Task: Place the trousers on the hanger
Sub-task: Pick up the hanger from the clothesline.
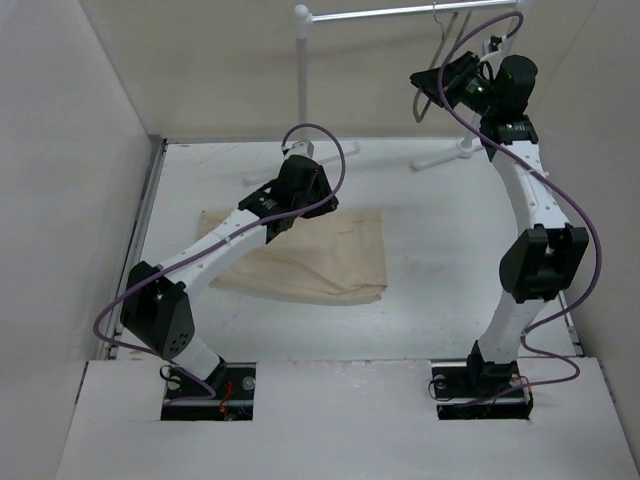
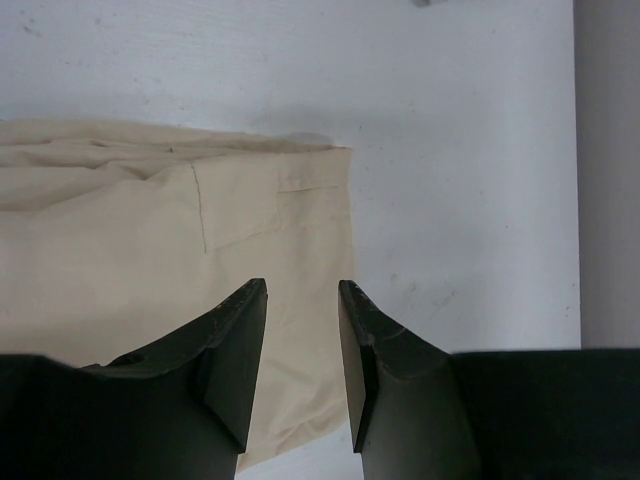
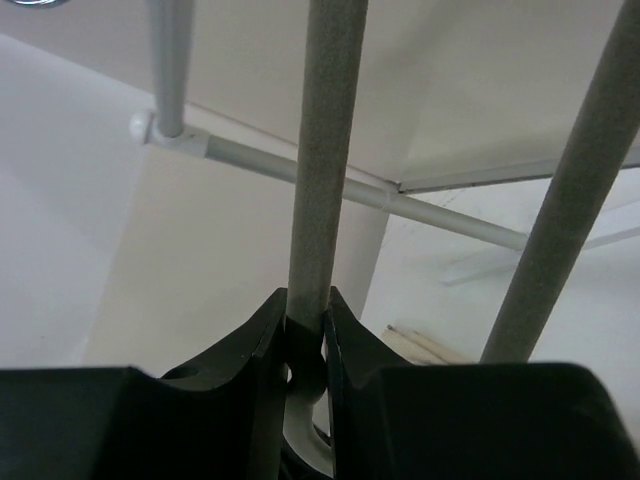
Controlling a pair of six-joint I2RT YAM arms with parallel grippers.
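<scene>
White table (image 1: 440, 260) and plain white walls (image 1: 60, 150) close the scene on three sides. The trousers (image 1: 320, 260) lie flat and creased on the table, left of centre, with a pocket seam showing in the left wrist view (image 2: 150, 250).

The left gripper (image 1: 285, 215) hangs over the trousers, its fingers parted by a narrow gap (image 2: 302, 290) with nothing between them. The tips do not touch the cloth. Seen from that wrist, the cloth fills the space under and to the left of the fingers, and its straight side edge runs down just at the right-hand finger (image 2: 385, 350). Beyond that edge is bare table (image 2: 450, 120), open as far as the wall at the right of that view.

The hanger (image 3: 325, 150) hangs on the white rack (image 1: 400, 12) at the far right, well apart from the trousers. The right gripper (image 1: 432, 85) is raised to it, fingers pressed together on one grey wire (image 3: 305, 305), which rises straight out from between the tips. A second wire of the hanger slants up to the right of the fingers. Behind the wires, the rack's upright post passes from upper left to lower right, close to the wall.
</scene>
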